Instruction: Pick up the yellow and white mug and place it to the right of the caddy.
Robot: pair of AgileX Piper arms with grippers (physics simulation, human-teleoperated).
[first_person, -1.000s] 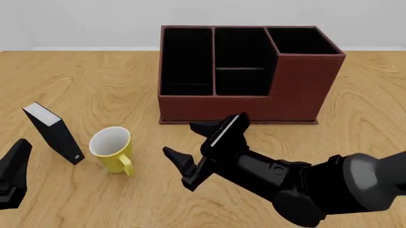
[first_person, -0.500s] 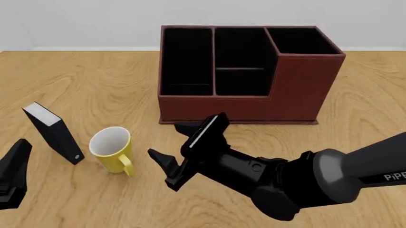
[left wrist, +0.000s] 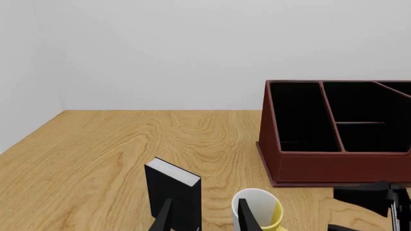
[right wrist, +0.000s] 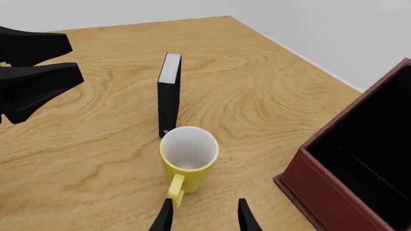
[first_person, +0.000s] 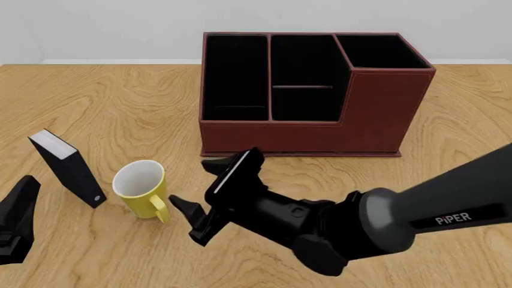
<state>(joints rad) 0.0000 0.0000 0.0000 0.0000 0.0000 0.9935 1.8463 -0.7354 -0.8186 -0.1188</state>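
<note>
The yellow and white mug (first_person: 140,189) stands upright on the table at the front left, white inside showing, its handle (first_person: 158,209) turned toward the front right. The caddy (first_person: 376,114), a red-brown box with black compartments, sits at the back centre. My right gripper (first_person: 200,187) is open just right of the mug, fingers pointing at it, not touching. In the right wrist view the mug (right wrist: 187,156) lies straight ahead of the open right gripper (right wrist: 203,216), its handle nearest. My left gripper (first_person: 16,223) rests open at the front left edge, apart from the mug (left wrist: 257,211).
A small black-and-white book-like box (first_person: 68,168) stands tilted just left of the mug. Bare wooden table lies to the right of the caddy (left wrist: 334,166). A white wall borders the table's far edge.
My right gripper has moved left and forward along the table, closing in on the mug's handle side. The left gripper, mug and boxes have not moved.
</note>
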